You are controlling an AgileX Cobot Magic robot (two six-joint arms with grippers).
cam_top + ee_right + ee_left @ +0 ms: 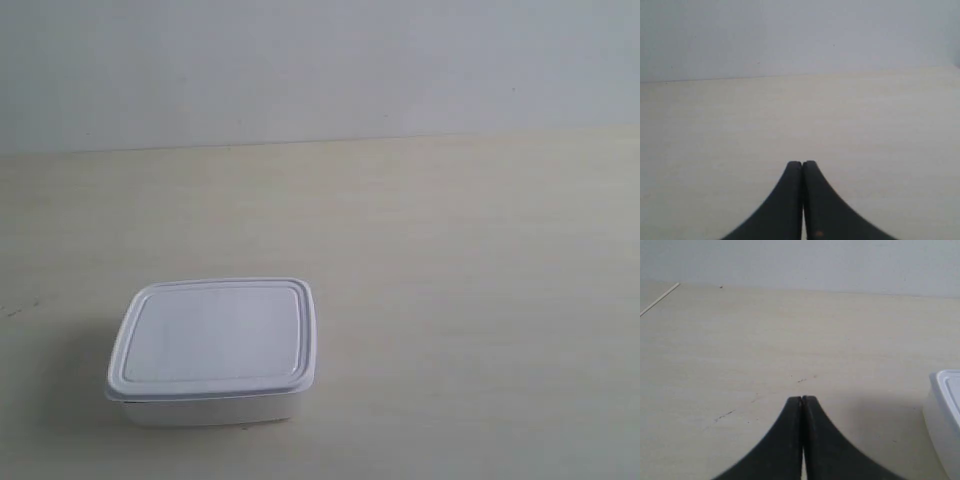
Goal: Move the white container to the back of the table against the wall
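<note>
The white container [212, 350] stands lidded on the cream table [450, 260] toward the front left of the exterior view, well short of the grey-white wall [320, 70]. Neither arm shows in that view. In the left wrist view my left gripper [802, 399] is shut with nothing in it, well above the table [765, 340], and a corner of the container [945, 415] shows off to one side, apart from the fingers. My right gripper [802, 163] is shut and empty over bare table [800, 115], facing the wall [800, 35]; the container is out of that view.
A thin pale stick or line [659, 300] lies on the table near the wall in the left wrist view. Small dark marks [801, 380] dot the surface ahead of the left gripper.
</note>
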